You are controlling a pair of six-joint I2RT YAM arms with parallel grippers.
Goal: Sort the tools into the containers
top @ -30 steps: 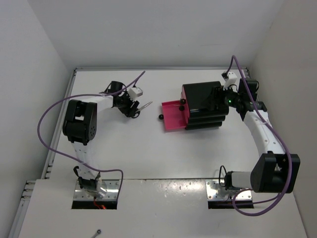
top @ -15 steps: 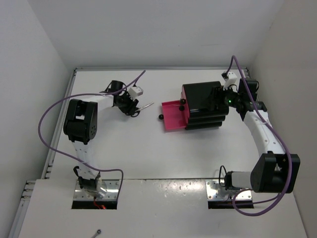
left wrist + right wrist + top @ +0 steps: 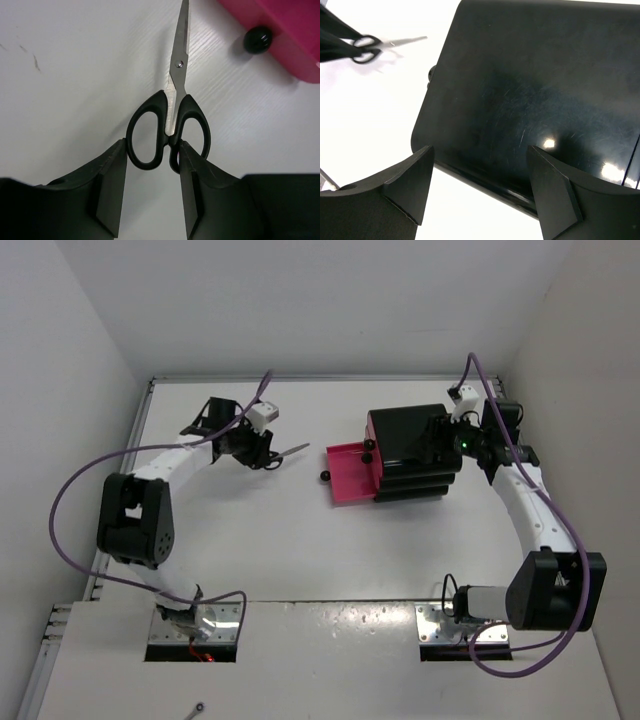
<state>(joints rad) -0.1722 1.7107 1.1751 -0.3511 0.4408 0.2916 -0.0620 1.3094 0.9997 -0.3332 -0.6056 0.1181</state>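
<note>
My left gripper (image 3: 266, 453) is shut on the black-handled scissors (image 3: 293, 450), gripping one handle loop between its fingers (image 3: 151, 150). The scissors (image 3: 172, 100) hang above the table, and their closed blades point toward the open pink drawer (image 3: 348, 480). That drawer (image 3: 280, 30) is pulled out of the glossy black box (image 3: 410, 435) and its round black knob (image 3: 258, 38) faces the scissors. My right gripper (image 3: 437, 445) is open over the top of the box (image 3: 530, 90), jaws wide (image 3: 480, 150). The scissors also show in the right wrist view (image 3: 365, 47). Pliers and screwdriver are out of view.
White walls close in the table at the left, back and right. Two more black knobs (image 3: 368, 450) mark the shut drawers on the box's left face. A small metal object (image 3: 200, 707) lies on the near ledge.
My left arm has swung its elbow out to the left and lifted the wrist, keeping the scissors in its grip near the same spot. The right arm and the box have not moved.
</note>
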